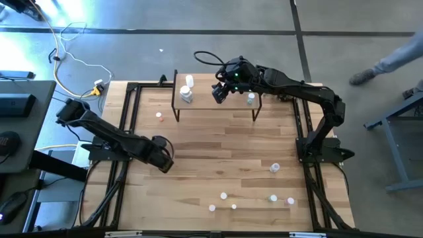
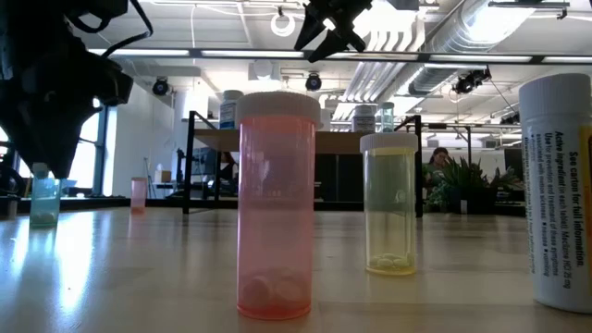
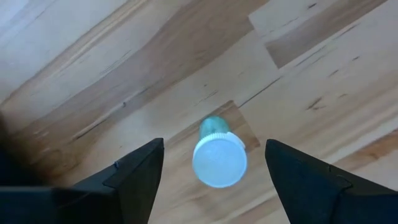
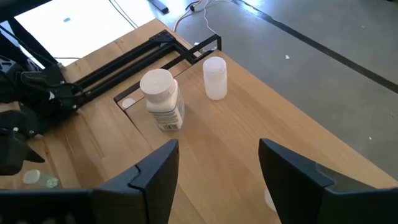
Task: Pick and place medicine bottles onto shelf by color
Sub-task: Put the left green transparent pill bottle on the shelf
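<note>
Directly beneath the left gripper (image 3: 214, 163) — spread wide, nothing grasped — a green-tinted bottle (image 3: 217, 154) is seen upright on the tabletop (image 1: 218, 158), its long axis vertical, while the right gripper (image 1: 221, 92), likewise parted, is held over the shelf (image 1: 218, 106) at twelve o'clock.

White labelled bottle (image 2: 562, 190) cut off by the low view's right edge, label text only partly readable. Left gripper (image 1: 163, 160) hides the green bottle (image 3: 217, 155) in the high view. Front-edge bottles (image 1: 223, 196) too small to tell cap colours.
</note>
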You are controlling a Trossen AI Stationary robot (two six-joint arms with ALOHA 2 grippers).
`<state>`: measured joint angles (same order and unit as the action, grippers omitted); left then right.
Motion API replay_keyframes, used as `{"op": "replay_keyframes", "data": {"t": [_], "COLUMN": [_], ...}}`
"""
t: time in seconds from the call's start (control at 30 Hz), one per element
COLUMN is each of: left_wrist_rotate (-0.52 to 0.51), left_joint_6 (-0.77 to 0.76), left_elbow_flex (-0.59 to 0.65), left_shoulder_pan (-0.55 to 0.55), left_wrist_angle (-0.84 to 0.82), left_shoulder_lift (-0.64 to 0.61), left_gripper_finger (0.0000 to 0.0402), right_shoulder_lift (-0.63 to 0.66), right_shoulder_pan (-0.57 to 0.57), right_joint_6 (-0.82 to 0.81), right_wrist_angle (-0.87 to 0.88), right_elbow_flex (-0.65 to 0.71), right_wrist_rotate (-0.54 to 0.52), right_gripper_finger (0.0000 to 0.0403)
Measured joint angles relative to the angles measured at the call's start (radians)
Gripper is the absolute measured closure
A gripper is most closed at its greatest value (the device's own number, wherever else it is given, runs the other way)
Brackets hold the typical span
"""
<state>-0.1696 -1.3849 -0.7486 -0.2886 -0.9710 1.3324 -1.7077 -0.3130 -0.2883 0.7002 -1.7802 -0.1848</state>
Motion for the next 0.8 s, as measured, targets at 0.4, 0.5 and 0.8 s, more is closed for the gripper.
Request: {"op": "replay_keyframes", "data": {"t": [0.4,0.5,0.8], "left_wrist_rotate": [-0.021,-0.014,0.005], "left_joint_6": [0.045,0.053,0.053], "left_elbow_flex": [-0.001,-0.001,-0.001], "left_shoulder_pan": [0.0,0.0,0.0], "left_wrist_angle": [0.006,0.004,0.003], "left_shoulder_lift": [0.047,0.047,0.047], "left_gripper_finger": [0.0179,0.0192,0.0229], "right_shoulder_lift": [0.0,0.0,0.0], "right_shoulder_pan": [0.0,0.0,0.0], "right_joint_6": [0.0,0.0,0.0], "right_wrist_angle": [0.0,0.001,0.012], "right_elbow_flex": [0.0,0.0,0.0], "right_wrist_rotate": [0.0,0.0,0.0], "right_gripper_finger": [0.019,0.019,0.019]}}
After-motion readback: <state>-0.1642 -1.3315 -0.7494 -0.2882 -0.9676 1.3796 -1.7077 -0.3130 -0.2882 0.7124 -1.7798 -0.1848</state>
